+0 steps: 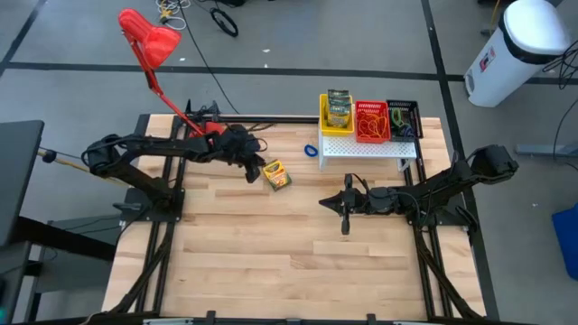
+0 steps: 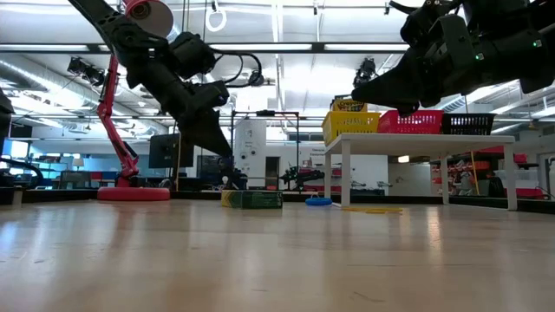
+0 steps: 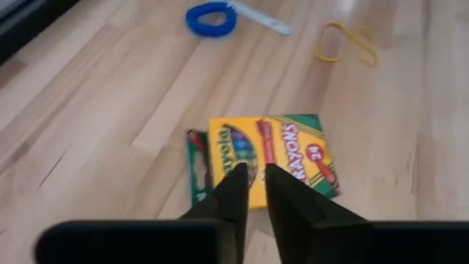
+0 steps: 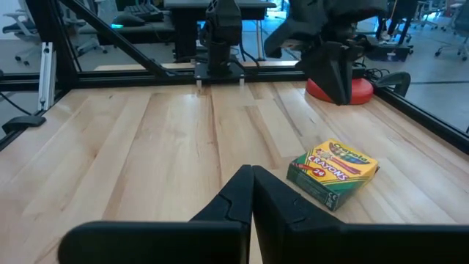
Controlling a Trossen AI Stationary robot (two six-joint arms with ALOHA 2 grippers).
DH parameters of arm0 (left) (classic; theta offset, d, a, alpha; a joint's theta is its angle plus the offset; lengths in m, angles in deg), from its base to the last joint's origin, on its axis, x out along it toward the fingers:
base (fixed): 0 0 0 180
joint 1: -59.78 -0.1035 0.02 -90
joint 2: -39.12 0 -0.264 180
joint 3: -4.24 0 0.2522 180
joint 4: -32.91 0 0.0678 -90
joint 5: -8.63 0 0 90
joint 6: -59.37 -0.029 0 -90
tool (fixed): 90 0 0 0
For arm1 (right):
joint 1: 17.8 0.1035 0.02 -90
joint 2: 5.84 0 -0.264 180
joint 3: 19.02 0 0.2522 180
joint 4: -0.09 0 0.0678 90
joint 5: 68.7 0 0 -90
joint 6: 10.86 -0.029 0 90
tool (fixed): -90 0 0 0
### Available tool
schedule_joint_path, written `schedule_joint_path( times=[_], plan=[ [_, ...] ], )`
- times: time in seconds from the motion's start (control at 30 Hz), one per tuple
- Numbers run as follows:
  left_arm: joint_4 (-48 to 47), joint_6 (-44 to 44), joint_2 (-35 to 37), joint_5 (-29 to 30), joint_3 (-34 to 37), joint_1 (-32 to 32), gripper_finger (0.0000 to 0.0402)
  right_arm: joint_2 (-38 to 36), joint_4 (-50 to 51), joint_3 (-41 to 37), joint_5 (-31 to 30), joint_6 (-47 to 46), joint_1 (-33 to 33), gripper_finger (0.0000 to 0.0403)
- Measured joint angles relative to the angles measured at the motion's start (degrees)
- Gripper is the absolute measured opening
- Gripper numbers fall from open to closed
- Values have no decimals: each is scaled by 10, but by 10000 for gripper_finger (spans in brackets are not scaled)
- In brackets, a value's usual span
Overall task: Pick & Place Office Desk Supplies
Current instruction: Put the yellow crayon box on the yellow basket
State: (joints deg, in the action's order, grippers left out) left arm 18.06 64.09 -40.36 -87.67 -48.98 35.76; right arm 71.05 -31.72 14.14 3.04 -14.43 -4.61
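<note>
A yellow-green crayon box lies flat on the table, also seen in the left wrist view and the right wrist view. My left gripper hangs just above the box's near-left side, its fingers a narrow gap apart, touching nothing. My right gripper hovers shut over bare table in front of the white shelf. On the shelf stand a yellow basket with crayon boxes, a red basket and a black basket. Blue-handled scissors and a yellow rubber band lie on the table.
The red desk lamp stands with its base at the table's far edge, behind my left arm. The shelf's legs stand at the far right. Bare wood stretches across the table's near half.
</note>
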Motion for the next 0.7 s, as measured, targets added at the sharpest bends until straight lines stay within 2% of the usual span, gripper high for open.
schedule_joint_path(
  times=[0.13, 0.23, 0.37, 0.57, 0.7],
  plan=[
    [-27, 11, -29, -7, -32, -16, 95, 0, -1, 0, 0, 0, 0, 13],
    [-30, 10, -79, -34, -58, -21, 120, 0, -7, 0, 0, 0, 0, 13],
    [-57, -9, -152, -26, -111, -24, 141, 0, -14, 0, 0, 6, 0, 13],
    [-120, -38, -220, -50, -175, -22, 143, 0, -14, 0, 0, 5, 0, 13],
    [-153, -47, -237, -75, -194, -22, 120, 0, -9, 0, 0, 5, 0, 13]
  ],
)
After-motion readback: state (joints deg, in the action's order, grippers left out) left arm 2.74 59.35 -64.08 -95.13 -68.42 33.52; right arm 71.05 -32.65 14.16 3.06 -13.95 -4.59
